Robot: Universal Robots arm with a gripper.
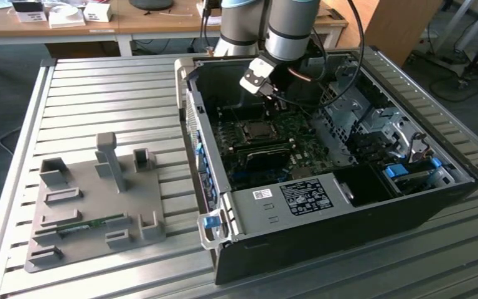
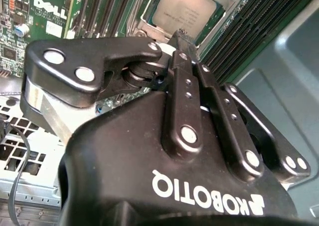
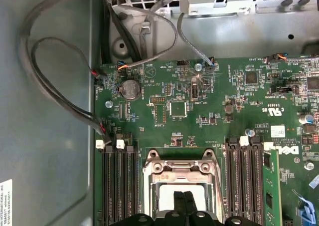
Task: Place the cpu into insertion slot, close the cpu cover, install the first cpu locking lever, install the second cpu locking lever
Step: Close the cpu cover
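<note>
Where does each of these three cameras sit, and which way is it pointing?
Exterior view: mounted apart, up high, looking down on the open computer case on a slatted table; the arm reaches in.
First wrist view: rides the arm, faces the green circuit board; shut pincer tips show in front of the chip.
Second wrist view: rides the arm behind the pincer, looks along it to the chip.
Both wrist views share pincer and chip.

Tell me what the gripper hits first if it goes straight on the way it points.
Probably the cpu, lying in the insertion slot just beyond the gripper; the gap is unclear.
</note>
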